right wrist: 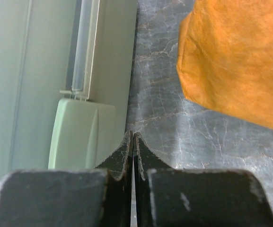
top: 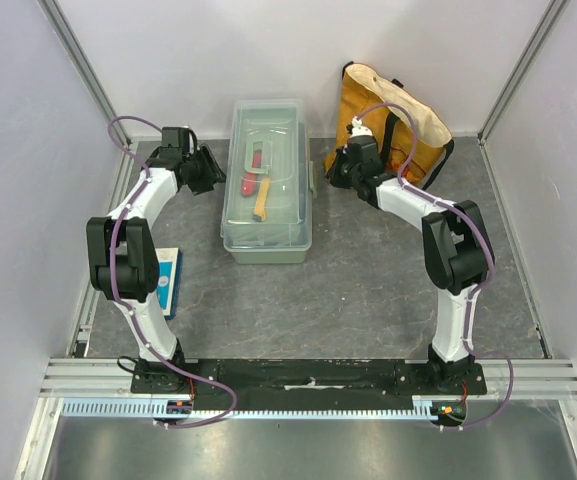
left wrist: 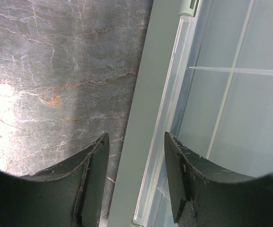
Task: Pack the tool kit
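Note:
The pale sage-green toolbox (top: 268, 215) stands at the table's middle back with its clear lid down. Red- and yellow-handled tools (top: 257, 185) show through the lid. My left gripper (top: 210, 170) is at the box's left side. In the left wrist view it (left wrist: 136, 138) is open, its jaws standing either side of the box's green rim (left wrist: 141, 118) and the clear lid edge (left wrist: 174, 104). My right gripper (top: 331, 172) is at the box's right side. In the right wrist view it (right wrist: 134, 135) is shut and empty, just beside the box's pale green latch (right wrist: 82, 135).
A mustard-yellow tote bag (top: 393, 120) stands at the back right, close behind my right gripper, and shows in the right wrist view (right wrist: 235, 61). A flat blue and white packet (top: 169, 280) lies at the left by the left arm. Grey walls enclose the table.

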Available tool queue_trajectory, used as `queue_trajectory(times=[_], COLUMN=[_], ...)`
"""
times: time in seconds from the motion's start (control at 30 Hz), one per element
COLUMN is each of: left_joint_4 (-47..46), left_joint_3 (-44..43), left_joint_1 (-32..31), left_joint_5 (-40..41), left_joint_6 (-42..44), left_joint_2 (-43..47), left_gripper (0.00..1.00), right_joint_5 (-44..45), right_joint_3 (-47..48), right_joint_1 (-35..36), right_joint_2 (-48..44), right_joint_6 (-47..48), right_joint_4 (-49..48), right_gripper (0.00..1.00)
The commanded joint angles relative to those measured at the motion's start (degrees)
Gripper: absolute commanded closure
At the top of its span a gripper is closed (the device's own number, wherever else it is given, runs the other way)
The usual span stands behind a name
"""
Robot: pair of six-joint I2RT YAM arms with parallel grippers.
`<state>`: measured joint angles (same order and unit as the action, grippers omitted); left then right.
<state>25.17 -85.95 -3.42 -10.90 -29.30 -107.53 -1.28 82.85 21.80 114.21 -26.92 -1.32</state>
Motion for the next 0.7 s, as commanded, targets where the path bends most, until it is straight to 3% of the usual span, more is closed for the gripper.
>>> queue_trajectory(times=[0.0,0.5,0.67], left_joint_4=[-1.3,-2.6,-3.6], left_joint_3=[0.7,2.3,2.8], left_joint_1=[-0.8,-1.8,-2.3], left_joint_5=[-6.0,-13.7,-16.3], left_joint_6=[-0.2,0.0,0.2], left_joint_2=[0.1,-1.1,-1.5], left_gripper=[0.44,0.52,0.52], right_joint_5=[-2.3,-10.2,-13.4], right_joint_3=[4.8,4.6,0.7], right_joint_1=[0.4,2.3,2.3], right_joint_2=[2.9,4.6,2.8], right_joint_6=[1.4,-1.8,-4.0], right_joint_4=[1.0,-3.3,-11.3], right_gripper=[0.98,1.00,1.00])
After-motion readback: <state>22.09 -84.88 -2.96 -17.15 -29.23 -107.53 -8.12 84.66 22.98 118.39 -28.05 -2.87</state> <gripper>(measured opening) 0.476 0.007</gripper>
